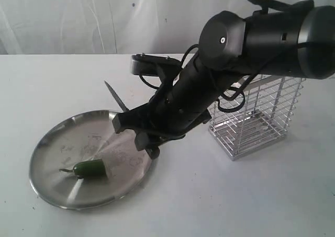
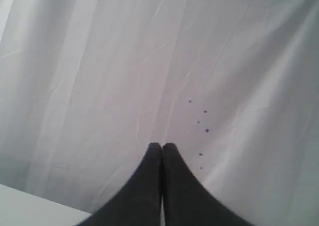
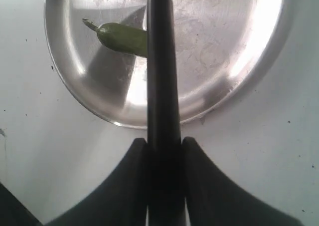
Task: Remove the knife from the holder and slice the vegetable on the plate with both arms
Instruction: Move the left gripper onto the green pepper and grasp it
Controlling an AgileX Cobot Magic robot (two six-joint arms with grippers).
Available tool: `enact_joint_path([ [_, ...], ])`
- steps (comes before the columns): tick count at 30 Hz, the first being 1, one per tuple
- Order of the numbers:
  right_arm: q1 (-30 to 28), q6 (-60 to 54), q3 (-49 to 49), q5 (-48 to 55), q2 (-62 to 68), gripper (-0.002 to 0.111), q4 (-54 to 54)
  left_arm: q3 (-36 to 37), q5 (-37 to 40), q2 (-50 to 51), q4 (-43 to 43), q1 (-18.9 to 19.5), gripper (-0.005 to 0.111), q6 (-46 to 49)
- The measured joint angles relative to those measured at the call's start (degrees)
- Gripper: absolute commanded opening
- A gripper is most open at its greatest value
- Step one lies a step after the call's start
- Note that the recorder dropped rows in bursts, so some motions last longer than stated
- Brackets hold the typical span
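The first half of the job looks done. The small slim dark knife is out of the tall chrome wire holder, which stands on the white table well apart from the plate, partly behind the black right arm. The right gripper has its fingers pinching the knife's handle from both sides. The blade reaches out over the wide round stainless-steel plate, with its pointed tip tilted up past the far rim, not down on anything.

The small glossy green chili pepper lies on the plate, its thin stem curling outward. The blade passes above it, not touching as far as I can judge. Its blunt end shows pale, perhaps a cut face, but I see no loose slices, so the slicing seems mostly or wholly ahead.

The left gripper has its fingers pressed together on nothing and points at a white curtain, nowhere near the pepper it should be steadying
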Motion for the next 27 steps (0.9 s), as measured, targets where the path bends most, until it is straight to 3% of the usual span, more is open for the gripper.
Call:
enact_joint_path([
  [2,0.0,0.2,0.0,0.0,0.0,0.0,-0.2,-10.0,10.8,11.1,4.3,0.0,0.0,7.5],
  [4,0.0,0.2,0.0,0.0,0.0,0.0,-0.2,-19.7,30.7,26.4,13.2,0.0,0.0,10.3],
  [8,0.0,0.2,0.0,0.0,0.0,0.0,-0.9,-28.1,57.5,42.2,18.3,0.0,0.0,14.4],
  [10,0.0,0.8,0.0,0.0,0.0,0.0,-1.3,-30.5,71.4,45.9,14.7,0.0,0.0,28.4],
  [12,-0.3,1.8,0.0,0.0,0.0,0.0,-1.4,-30.3,78.7,48.4,5.0,-1.0,0.0,48.6],
  [15,-2.1,2.7,0.0,0.0,0.0,0.0,-1.4,-28.6,77.9,49.8,-6.6,-2.3,0.0,68.7],
  [18,-4.9,2.9,0.0,0.1,0.0,0.0,-1.4,-26.6,74.0,51.8,-12.3,-2.6,0.01,85.5],
  [23,-7.7,1.8,-0.1,4.5,0.0,0.0,-2.0,-25.2,68.5,57.4,-16.2,-2.8,0.047,99.6],
  [27,-7.7,0.9,-0.1,6.1,0.2,0.0,-1.9,-25.2,65.2,62.5,-23.8,-2.8,0.066,108.9],
])
